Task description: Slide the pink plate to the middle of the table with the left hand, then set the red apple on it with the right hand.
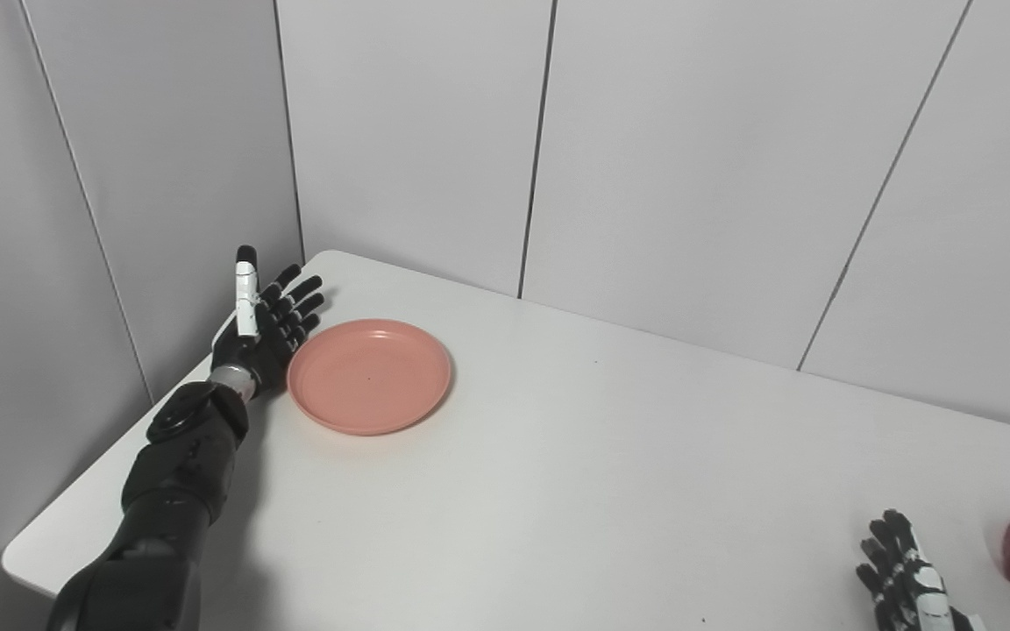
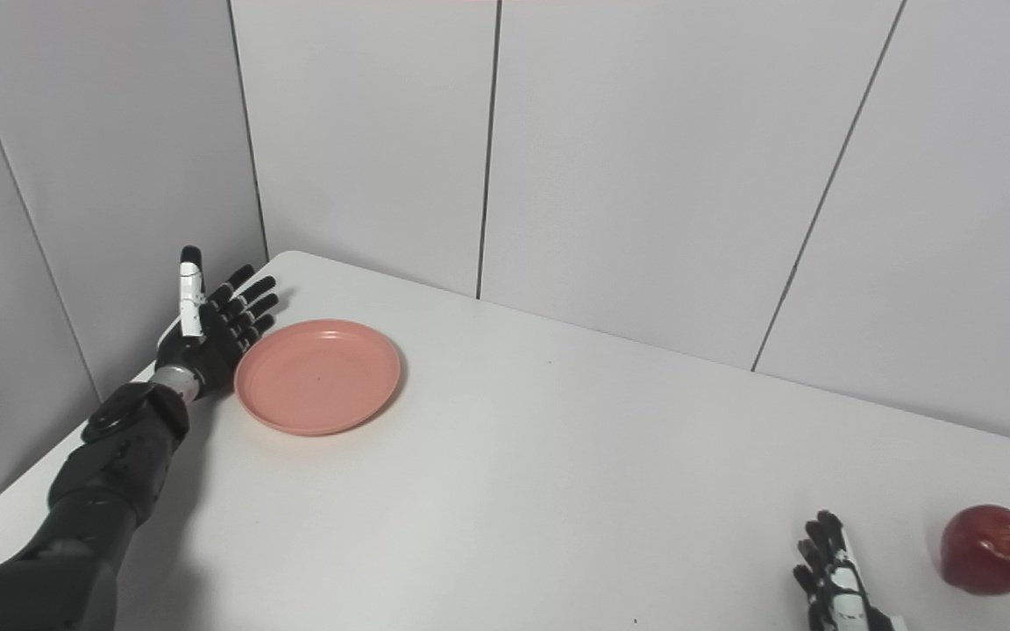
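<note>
Left hand [image 1: 264, 329] seen with fingers spread, just beside pink plate [image 1: 369, 375] at table [image 1: 558, 491] far-left corner | right hand [image 2: 834, 578] fingers apart, empty, near red apple [image 2: 992, 549]

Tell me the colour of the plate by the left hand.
Pink; the plate shows best in the left eye view.

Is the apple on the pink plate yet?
No, the red apple sits on the table near the right hand, far from the empty pink plate beside the left hand.
</note>
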Available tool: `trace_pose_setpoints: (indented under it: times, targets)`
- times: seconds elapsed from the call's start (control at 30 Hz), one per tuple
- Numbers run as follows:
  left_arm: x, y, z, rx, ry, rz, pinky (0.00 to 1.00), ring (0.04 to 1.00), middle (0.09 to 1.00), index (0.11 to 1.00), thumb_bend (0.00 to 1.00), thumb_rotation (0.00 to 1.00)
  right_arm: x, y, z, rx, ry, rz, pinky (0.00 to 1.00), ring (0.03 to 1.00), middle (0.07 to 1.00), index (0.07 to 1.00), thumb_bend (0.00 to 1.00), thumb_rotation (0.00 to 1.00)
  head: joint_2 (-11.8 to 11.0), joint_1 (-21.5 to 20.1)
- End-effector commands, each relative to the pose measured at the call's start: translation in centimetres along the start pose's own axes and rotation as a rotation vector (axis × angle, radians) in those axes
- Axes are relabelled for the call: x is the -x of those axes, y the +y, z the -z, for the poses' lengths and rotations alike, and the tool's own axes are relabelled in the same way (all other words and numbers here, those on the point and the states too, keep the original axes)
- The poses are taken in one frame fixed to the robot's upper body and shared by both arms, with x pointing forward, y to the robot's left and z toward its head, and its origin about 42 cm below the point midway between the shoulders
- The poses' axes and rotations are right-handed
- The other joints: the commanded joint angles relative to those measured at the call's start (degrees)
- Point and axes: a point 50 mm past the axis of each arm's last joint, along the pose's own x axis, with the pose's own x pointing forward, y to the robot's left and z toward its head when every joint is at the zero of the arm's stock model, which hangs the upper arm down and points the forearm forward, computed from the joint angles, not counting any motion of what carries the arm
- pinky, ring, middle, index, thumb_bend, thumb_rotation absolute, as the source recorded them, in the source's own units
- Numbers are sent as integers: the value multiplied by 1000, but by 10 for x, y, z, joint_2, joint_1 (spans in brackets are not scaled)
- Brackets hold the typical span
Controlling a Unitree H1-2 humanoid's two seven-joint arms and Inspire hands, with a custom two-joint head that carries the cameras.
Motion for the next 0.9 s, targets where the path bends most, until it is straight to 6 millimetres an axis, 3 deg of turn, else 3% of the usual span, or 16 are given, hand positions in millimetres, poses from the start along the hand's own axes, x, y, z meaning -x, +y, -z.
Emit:
trace_pose_setpoints:
  times: [0.0,0.37,0.87]
  targets:
    - [-6,-8,-14,-2,-25,36,997,929,890,924,882,1000,8,8,14,-37,53,-2,1000,1000,996,1000,829,1000,1,0]
    - [-1,-24,-15,-11,-2,38,958,895,868,918,837,1000,7,11,12,-41,51,2,1000,1000,997,1000,827,1000,3,-2]
    - [5,-33,-6,-46,-3,47,747,767,790,886,871,1000,8,12,10,-33,48,4,1000,1000,999,1000,801,1000,6,-4]
